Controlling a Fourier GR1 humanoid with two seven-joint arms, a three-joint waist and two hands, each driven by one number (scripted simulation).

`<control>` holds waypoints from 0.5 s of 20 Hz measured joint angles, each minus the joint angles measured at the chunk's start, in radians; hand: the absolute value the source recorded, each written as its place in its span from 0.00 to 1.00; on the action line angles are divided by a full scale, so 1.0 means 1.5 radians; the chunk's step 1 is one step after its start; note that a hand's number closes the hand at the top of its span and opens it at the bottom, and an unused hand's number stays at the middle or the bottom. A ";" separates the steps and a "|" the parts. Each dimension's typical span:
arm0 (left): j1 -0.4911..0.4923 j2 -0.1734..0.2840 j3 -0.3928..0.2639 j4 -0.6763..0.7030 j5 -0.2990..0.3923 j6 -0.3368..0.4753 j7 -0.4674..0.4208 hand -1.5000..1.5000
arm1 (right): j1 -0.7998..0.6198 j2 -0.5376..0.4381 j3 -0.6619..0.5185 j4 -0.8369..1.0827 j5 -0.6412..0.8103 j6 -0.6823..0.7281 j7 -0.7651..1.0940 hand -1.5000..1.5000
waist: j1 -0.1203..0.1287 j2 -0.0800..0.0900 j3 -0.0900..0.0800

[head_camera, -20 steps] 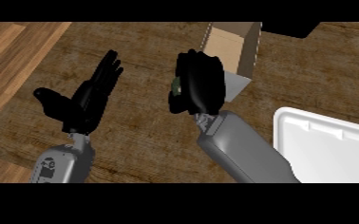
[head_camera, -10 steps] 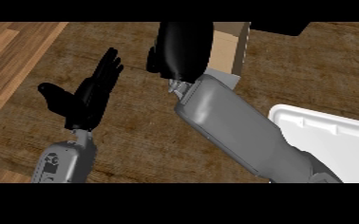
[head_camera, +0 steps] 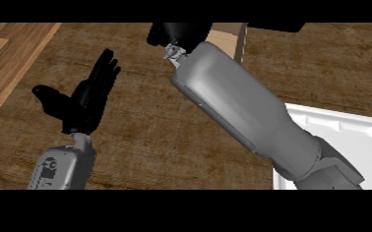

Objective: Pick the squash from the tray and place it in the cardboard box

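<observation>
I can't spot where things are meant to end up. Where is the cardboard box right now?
In the head view the tan cardboard box sits at the top centre of the wooden counter, mostly hidden behind the right hand.

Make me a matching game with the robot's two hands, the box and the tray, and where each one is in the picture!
Things:
1. left hand
2. right hand
3. cardboard box
4. tray

Places:
A. white, at the lower right edge
B. open, resting at the left
C. top middle, over the box
D. tan, mostly hidden behind the right forearm

Pairs: 1-B, 2-C, 3-D, 4-A
</observation>
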 measured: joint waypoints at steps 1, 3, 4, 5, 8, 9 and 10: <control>0.001 0.002 0.004 0.001 0.002 -0.001 -0.001 0.50 | -0.011 0.000 0.000 0.018 0.001 -0.004 0.002 1.00 | -0.004 0.000 0.000; 0.009 0.000 0.002 0.000 -0.002 0.003 -0.005 0.50 | -0.025 0.000 0.004 0.058 0.008 -0.011 0.004 1.00 | -0.013 -0.001 0.000; 0.010 0.001 0.005 -0.001 -0.002 0.003 -0.006 0.50 | -0.037 0.000 0.002 0.079 0.011 -0.013 0.005 1.00 | -0.017 -0.001 0.000; 0.009 0.003 0.008 -0.004 -0.001 0.005 -0.004 0.50 | -0.042 0.000 -0.002 0.101 0.013 -0.018 0.002 1.00 | -0.021 -0.001 0.001; 0.009 0.004 0.013 -0.008 0.000 0.009 0.000 0.50 | -0.054 0.000 0.001 0.156 0.011 -0.034 -0.003 1.00 | -0.028 -0.001 0.001; 0.013 0.004 0.014 -0.007 0.000 0.010 -0.002 0.50 | -0.060 0.000 -0.001 0.176 0.009 -0.038 -0.006 1.00 | -0.031 -0.001 0.001; 0.019 0.002 0.012 -0.011 -0.001 0.010 -0.004 0.50 | -0.064 0.000 -0.001 0.197 0.008 -0.043 -0.009 1.00 | -0.032 -0.001 0.001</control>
